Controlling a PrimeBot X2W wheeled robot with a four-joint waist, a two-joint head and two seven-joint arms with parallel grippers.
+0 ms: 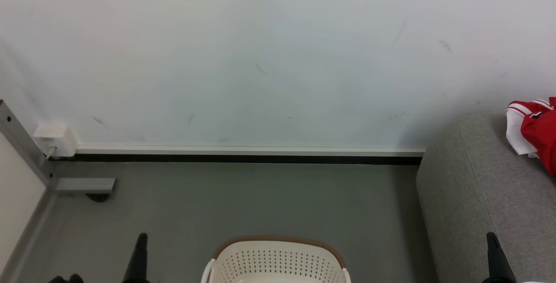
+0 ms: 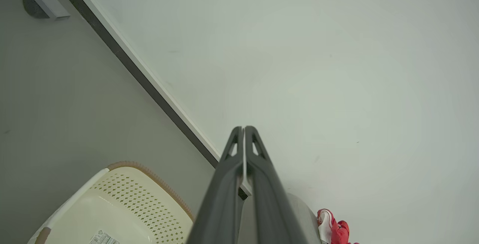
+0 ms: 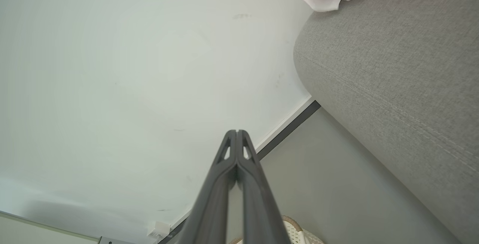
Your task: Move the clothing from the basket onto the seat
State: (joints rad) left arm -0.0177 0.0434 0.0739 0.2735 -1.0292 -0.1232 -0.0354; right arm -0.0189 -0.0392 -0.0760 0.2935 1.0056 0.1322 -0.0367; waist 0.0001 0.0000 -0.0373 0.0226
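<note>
Both grippers are seen nearest, low at the near edge: the left gripper [image 2: 243, 130] and the right gripper [image 3: 237, 133] are each held with fingers pressed together, nothing pinched. Between them the basket [image 1: 278, 261] is set on the floor [image 1: 260, 196]; what is seen of its inside is bare plastic. Red and white clothing [image 1: 536, 129] is laid on the seat [image 1: 469, 196], far right. The task is judged largely done, though the basket's near part is hidden.

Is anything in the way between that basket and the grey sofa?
Nothing visible. Bare floor separates the basket from the sofa, and a red garment already lies on the sofa.
</note>
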